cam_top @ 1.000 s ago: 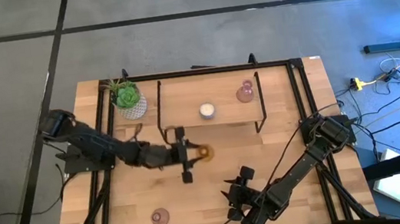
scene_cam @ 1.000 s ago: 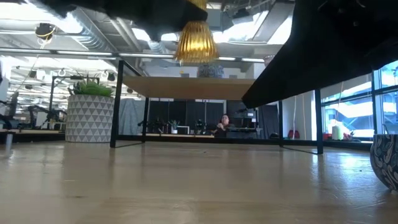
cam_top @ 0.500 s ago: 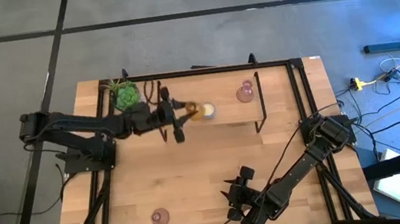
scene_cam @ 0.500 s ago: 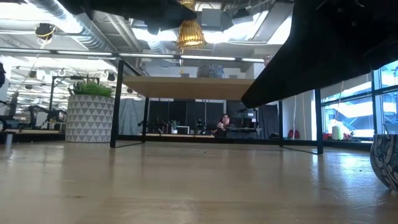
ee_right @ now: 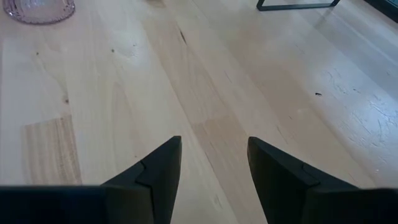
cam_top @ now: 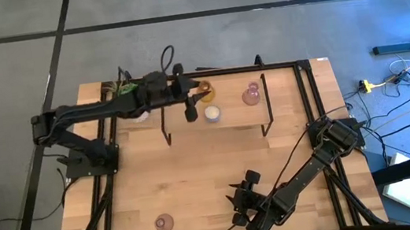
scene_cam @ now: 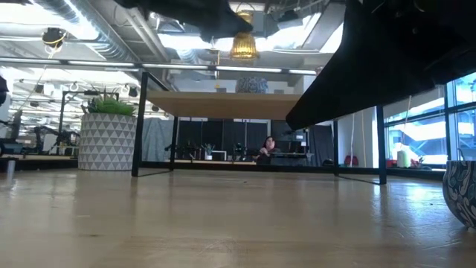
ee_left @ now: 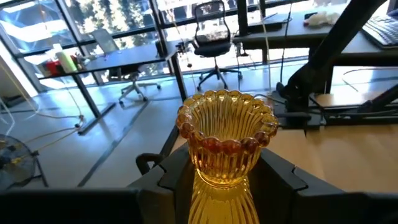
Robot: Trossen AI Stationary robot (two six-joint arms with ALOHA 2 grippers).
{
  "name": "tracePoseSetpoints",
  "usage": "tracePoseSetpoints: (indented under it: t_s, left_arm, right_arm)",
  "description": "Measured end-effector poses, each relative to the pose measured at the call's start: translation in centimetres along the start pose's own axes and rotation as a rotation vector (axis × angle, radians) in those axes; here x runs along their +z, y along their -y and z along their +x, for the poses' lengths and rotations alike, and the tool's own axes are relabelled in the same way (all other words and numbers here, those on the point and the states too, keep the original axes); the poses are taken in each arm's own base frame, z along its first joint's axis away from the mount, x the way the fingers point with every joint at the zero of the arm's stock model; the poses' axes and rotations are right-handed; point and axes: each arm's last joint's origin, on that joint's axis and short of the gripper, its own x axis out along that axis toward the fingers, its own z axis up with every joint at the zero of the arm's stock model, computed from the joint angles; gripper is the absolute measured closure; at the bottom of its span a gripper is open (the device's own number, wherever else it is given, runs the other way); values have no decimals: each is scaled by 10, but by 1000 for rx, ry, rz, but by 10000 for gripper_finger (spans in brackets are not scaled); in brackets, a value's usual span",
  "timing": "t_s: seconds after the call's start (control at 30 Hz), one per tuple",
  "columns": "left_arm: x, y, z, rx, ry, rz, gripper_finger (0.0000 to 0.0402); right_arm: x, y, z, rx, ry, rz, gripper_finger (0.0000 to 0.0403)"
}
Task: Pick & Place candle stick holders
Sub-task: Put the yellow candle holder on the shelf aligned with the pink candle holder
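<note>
L gripper (cam_top: pixel 196 98) clamps amber holder (cam_top: pixel 204 94) upright above shelf (cam_top: pixel 229 120), white votive (cam_top: pixel 212 114) prob. just at its 5 o'clock, R gripper (ee_right: pixel 211 168) parted w/ nothing, parked near edge

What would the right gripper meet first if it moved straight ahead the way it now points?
Probably bare table top: the right gripper, jaws open and empty, points slightly down at the wood, with nothing directly ahead.
</note>
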Motion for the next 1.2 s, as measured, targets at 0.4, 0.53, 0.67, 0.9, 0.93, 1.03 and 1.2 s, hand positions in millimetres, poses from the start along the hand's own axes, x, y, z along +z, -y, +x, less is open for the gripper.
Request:
tracePoseSetpoints:
  t_s: [0.4,0.53,0.67,0.9,0.93,1.03,1.2]
  left_arm:
    - [-49,-57,31,17,-72,-137,278]
    - [-59,-57,39,-6,-82,-145,277]
    - [-69,-53,48,-24,-103,-144,277]
    - [-82,-52,58,-24,-127,-151,277]
    - [-82,-51,58,-26,-127,-151,277]
    - [-82,-48,58,-34,-126,-148,277]
    - [-81,-48,58,-36,-127,-142,277]
  right_arm:
    - [0,-1,-1,4,0,-3,217]
    - [0,0,0,2,0,-9,217]
    - [0,0,0,0,0,-10,217]
    - [0,0,0,0,0,-9,217]
    - [0,0,0,0,0,-9,217]
    - [0,0,0,0,0,-10,217]
    - [0,0,0,0,0,-9,217]
